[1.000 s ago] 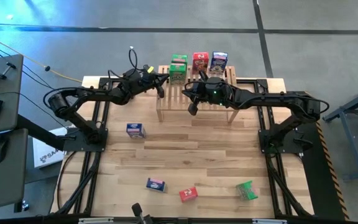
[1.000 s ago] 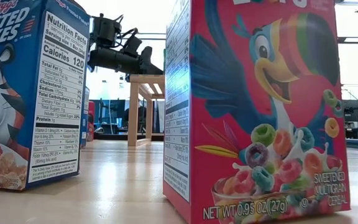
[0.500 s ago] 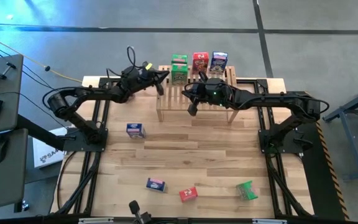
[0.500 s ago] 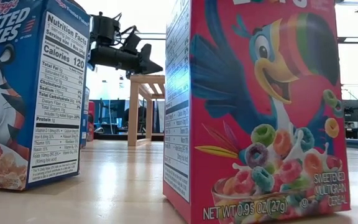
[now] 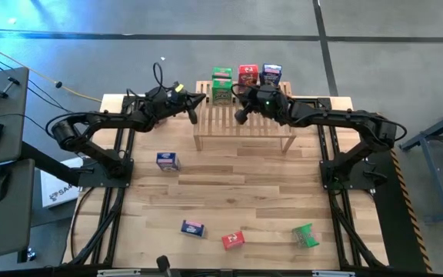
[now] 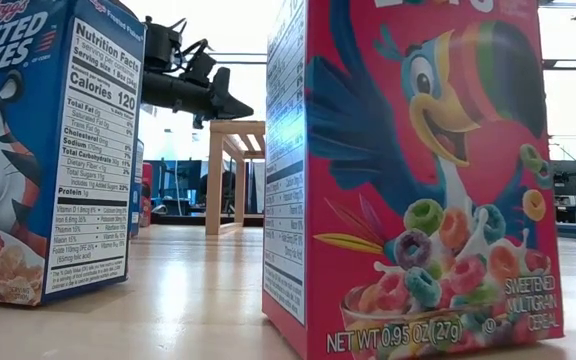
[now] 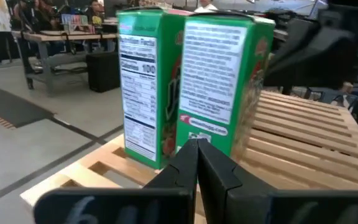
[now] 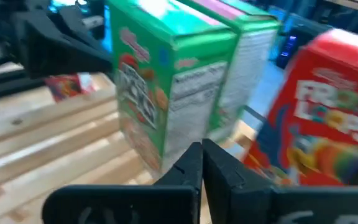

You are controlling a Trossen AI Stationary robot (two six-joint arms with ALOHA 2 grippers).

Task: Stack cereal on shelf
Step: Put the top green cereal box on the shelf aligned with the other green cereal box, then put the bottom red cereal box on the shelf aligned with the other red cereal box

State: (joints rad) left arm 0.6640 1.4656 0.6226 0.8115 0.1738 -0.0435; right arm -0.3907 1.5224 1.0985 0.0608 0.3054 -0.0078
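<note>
Four boxes up on shelf (image 5: pixel 244 127): two green boxes (image 5: pixel 221 85) just ahead of my left gripper (image 5: pixel 193 109), red box (image 5: pixel 248 75) and blue box (image 5: pixel 271 74) beyond my right gripper (image 5: pixel 239 108). Five left on table behind me: blue box near left arm (image 5: pixel 168 160), red box under left arm, front blue box (image 5: pixel 193 228), front red box (image 5: pixel 233 239), tilted green box (image 5: pixel 305 235). Roughly half done. Both my grippers pinched together, empty. Shelved boxes upright, long axis vertical.

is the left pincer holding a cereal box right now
No. In the left wrist view the left pincer is shut with nothing between its fingers, just short of the green cereal box standing on the shelf.
</note>
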